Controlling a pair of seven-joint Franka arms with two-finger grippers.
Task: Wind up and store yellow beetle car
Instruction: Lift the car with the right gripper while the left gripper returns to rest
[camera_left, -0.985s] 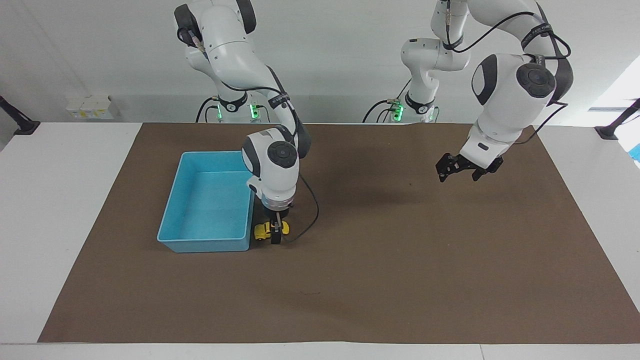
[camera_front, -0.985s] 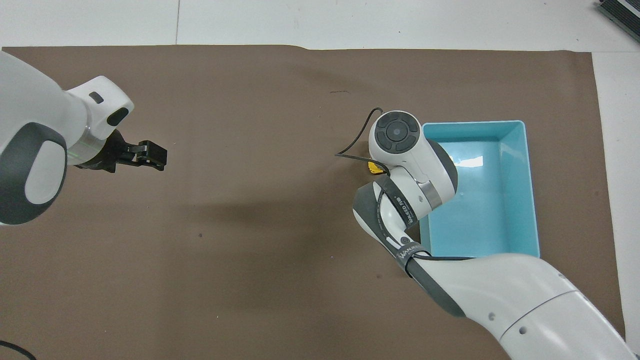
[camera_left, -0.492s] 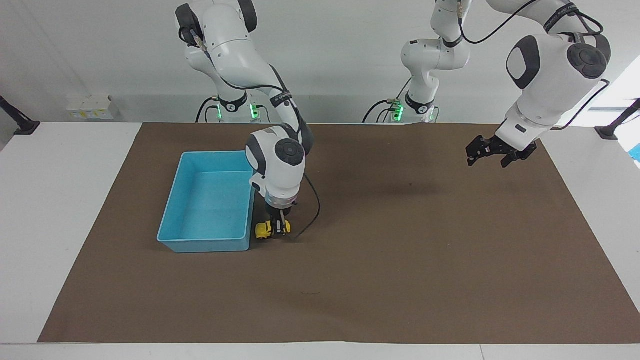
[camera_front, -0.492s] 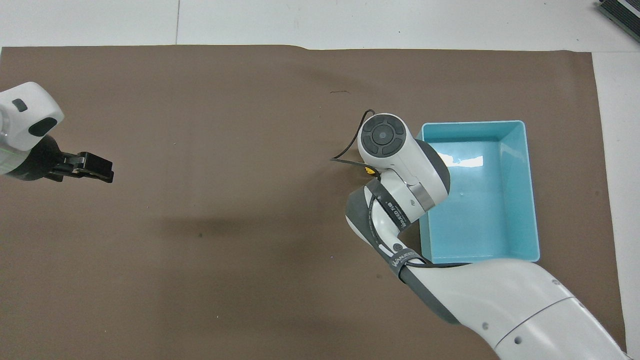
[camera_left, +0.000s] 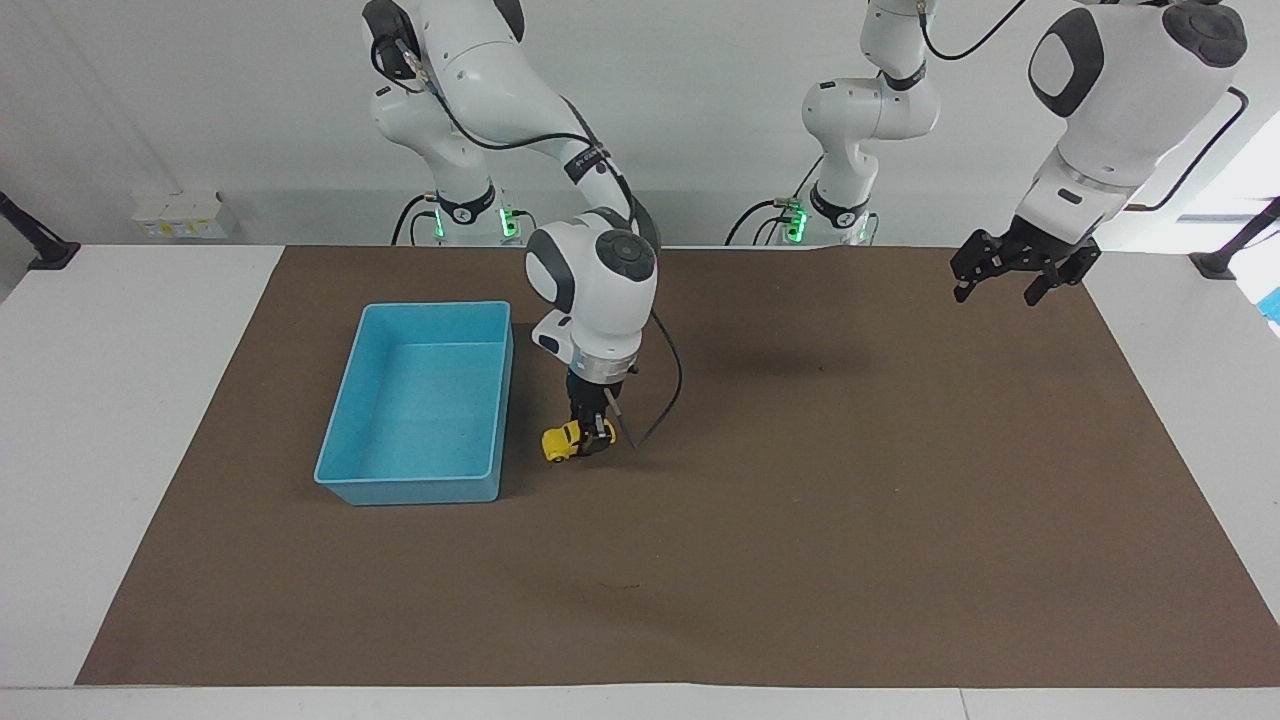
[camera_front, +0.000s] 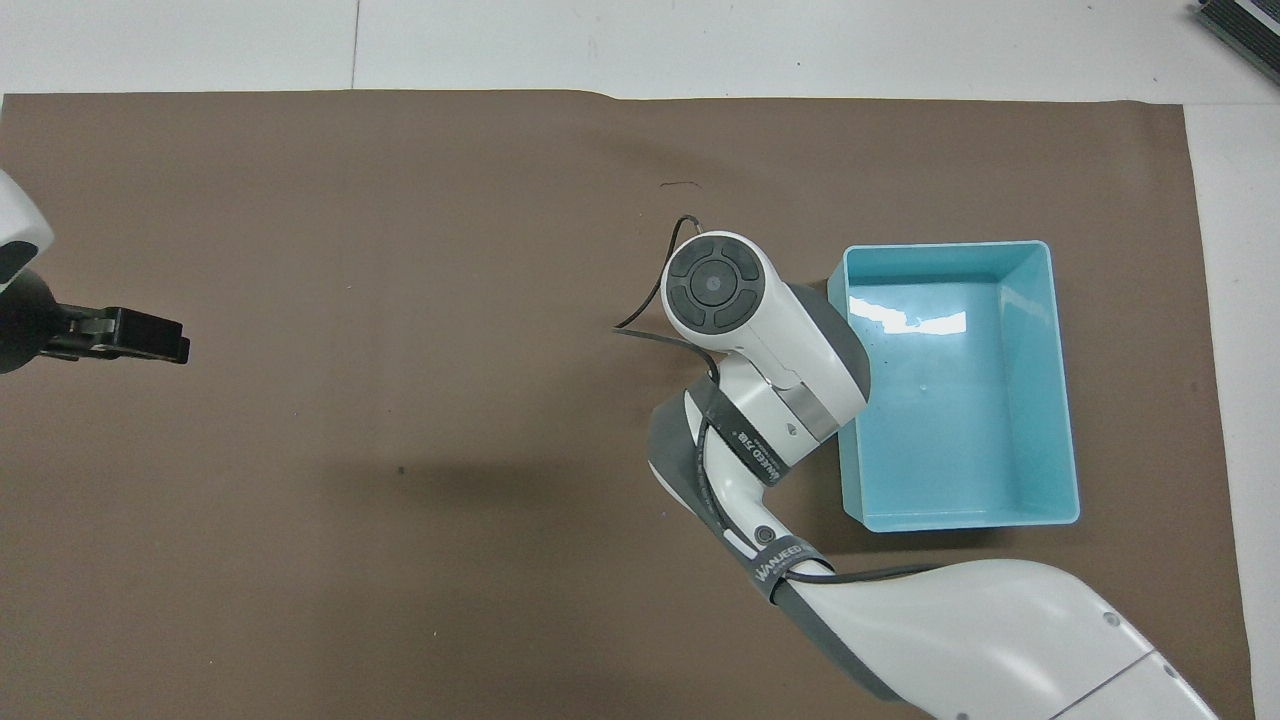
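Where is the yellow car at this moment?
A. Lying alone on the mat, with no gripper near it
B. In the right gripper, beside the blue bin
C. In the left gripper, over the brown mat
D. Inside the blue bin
B: in the facing view the right gripper is shut on the car, just beside the bin, whose inside holds nothing; the left gripper hangs open, away from it.

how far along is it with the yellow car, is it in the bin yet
Not yet. Done: the right gripper is shut on the yellow beetle car and holds it just above the mat beside the blue bin. Whether it has been wound up cannot be told. Left: carrying the car over the bin, which holds nothing, and releasing it. The left gripper waits, open, over the left arm's end of the table.
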